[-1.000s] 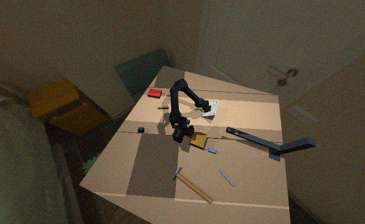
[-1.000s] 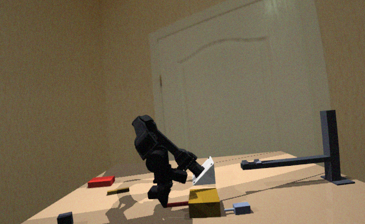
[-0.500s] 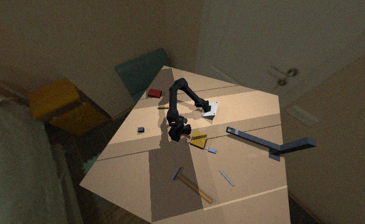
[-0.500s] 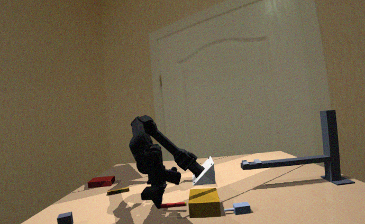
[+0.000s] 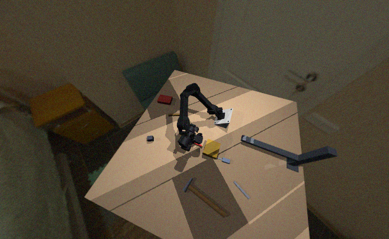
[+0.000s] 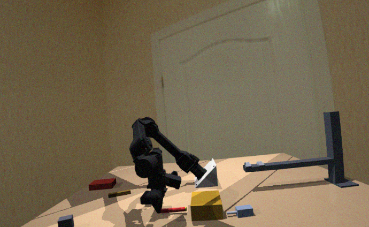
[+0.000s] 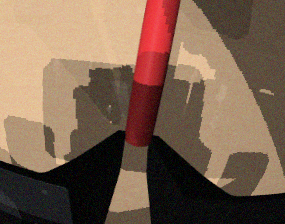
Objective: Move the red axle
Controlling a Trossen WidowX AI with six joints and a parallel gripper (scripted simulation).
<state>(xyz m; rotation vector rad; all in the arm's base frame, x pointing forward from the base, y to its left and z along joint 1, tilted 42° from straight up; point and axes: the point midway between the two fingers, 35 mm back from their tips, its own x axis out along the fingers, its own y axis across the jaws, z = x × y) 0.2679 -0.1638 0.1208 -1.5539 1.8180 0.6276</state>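
Note:
The gripper is shut on one end of the red axle, low over the table. The axle lies about level and points at the yellow beam block. Its far end shows outside the block, with a narrow gap between them in the exterior view. The block sits on the table. The dark bracket stands to the right, with two light V-blocks at the free end of its raised arm. Nothing lies in the V-blocks.
A blue block with a thin pin lies just right of the yellow block. A hammer and a thin grey bar lie in front. A red box, a brown bar and a dark cube lie left.

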